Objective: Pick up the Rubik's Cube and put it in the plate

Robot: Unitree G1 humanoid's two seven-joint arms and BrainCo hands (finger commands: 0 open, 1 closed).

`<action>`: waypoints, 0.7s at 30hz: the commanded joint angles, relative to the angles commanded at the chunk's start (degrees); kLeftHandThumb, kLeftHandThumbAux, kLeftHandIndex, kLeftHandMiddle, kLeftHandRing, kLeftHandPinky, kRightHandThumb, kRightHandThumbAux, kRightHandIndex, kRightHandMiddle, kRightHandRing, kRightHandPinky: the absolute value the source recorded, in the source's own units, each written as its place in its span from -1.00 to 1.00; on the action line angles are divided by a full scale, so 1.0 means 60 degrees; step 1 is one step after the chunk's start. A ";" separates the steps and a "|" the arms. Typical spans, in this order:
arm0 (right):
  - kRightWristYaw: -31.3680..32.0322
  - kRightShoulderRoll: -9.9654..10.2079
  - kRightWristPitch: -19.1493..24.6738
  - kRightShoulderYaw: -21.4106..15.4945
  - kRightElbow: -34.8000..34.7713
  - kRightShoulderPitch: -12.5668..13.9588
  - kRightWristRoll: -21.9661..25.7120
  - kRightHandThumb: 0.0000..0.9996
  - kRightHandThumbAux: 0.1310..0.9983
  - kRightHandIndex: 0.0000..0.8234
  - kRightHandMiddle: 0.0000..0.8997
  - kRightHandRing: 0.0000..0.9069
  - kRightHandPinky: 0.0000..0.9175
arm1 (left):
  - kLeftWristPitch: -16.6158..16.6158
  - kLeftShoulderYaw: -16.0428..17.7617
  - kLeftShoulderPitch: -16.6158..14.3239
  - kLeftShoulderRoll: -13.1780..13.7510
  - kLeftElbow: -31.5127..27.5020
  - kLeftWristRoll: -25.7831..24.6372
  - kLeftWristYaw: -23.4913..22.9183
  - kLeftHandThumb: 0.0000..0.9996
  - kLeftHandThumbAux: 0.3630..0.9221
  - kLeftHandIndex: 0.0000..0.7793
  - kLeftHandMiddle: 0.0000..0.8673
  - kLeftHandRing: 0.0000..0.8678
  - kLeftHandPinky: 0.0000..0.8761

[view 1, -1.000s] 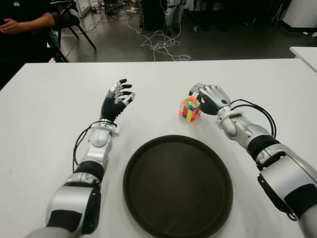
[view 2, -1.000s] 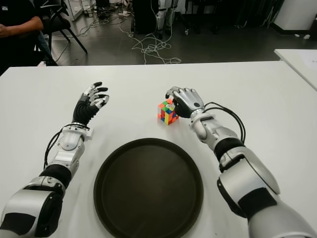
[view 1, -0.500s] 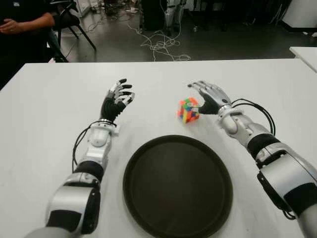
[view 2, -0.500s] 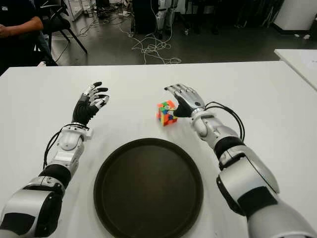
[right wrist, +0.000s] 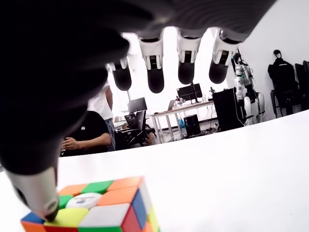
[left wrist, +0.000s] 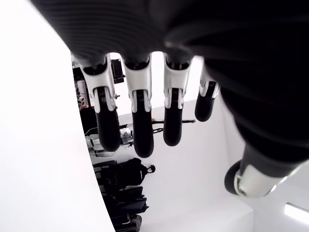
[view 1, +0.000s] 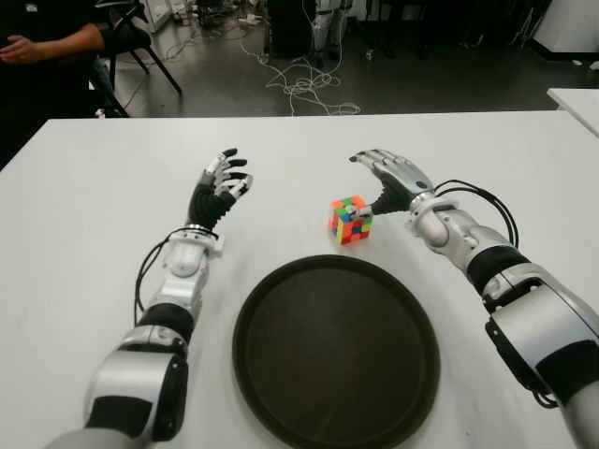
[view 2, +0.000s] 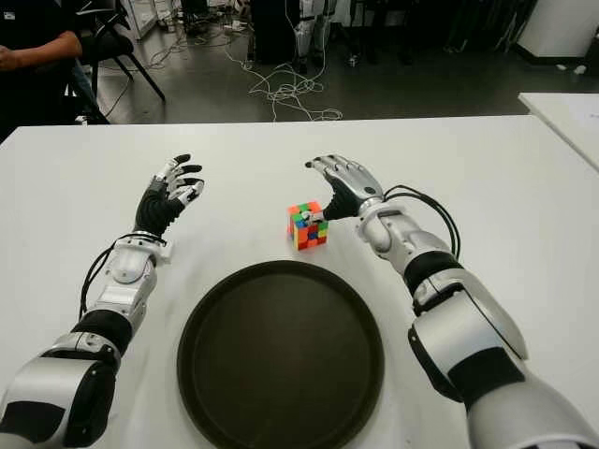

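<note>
A person (view 1: 42, 47) is seated at upper left. The Rubik's Cube (view 1: 351, 220) sits slightly turned above the plate (view 1: 336, 351), beside the spread-fingered right hand (view 1: 388, 180); the left hand (view 1: 217, 192) is also held spread.

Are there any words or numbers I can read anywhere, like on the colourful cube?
Rubik's Cube: its white centre sticker carries a small blue mark, too blurred to read.
Plate: no writing.
Table: no writing.
Right hand and left hand: no readable labels.
So there is no text that can be read.
</note>
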 joint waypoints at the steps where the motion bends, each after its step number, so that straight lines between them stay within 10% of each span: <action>1: -0.0014 0.0000 0.0005 -0.0002 -0.0001 0.0000 -0.0003 -1.00 0.34 -1.00 -1.00 -1.00 -1.00 | -0.0003 0.0012 0.0000 -0.0003 0.0003 -0.0017 -0.0033 -0.78 -0.08 -0.61 -0.45 -0.37 -0.26; 21: -0.0179 -0.0011 0.0003 0.0023 -0.0014 -0.0033 -0.0054 -1.00 0.39 -1.00 -1.00 -1.00 -1.00 | 0.0002 0.0057 -0.0016 -0.0020 0.0056 0.0043 0.0074 -0.80 -0.05 -0.59 -0.44 -0.37 -0.27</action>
